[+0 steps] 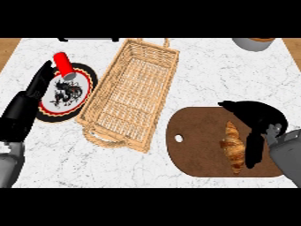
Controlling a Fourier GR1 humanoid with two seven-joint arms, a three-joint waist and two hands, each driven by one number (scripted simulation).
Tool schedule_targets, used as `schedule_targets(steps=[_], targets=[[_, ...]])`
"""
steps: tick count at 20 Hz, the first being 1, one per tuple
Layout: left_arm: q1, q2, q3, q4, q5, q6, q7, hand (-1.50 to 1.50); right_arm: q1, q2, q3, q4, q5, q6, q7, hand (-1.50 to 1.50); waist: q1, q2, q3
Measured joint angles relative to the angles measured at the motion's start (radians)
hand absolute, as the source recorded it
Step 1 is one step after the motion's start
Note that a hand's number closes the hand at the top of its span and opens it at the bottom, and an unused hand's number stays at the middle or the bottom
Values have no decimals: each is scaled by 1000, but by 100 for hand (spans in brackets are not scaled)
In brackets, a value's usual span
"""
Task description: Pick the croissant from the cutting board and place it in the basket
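Looking down in the head view, the right hand (260, 119) curls its fingers (254, 150) beside the croissant (232, 145) on the cutting board (195, 145), not yet gripping. The reach-to-grasp step seems underway; next comes closing, lifting, crossing to the basket (129, 92). The left hand (22, 110) rests open by the plate (81, 99).

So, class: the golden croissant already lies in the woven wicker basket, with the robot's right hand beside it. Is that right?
Not quite. The head view shows the golden croissant lying on the brown wooden cutting board, not in the woven wicker basket. The robot's right hand is indeed beside it.
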Motion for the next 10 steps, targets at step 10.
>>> schedule_targets(steps=[10], targets=[[-27,-36,61,32,-40,-51,-2,0,62,102,-56,46,184,-21,-99,-150,-1,0,0]])
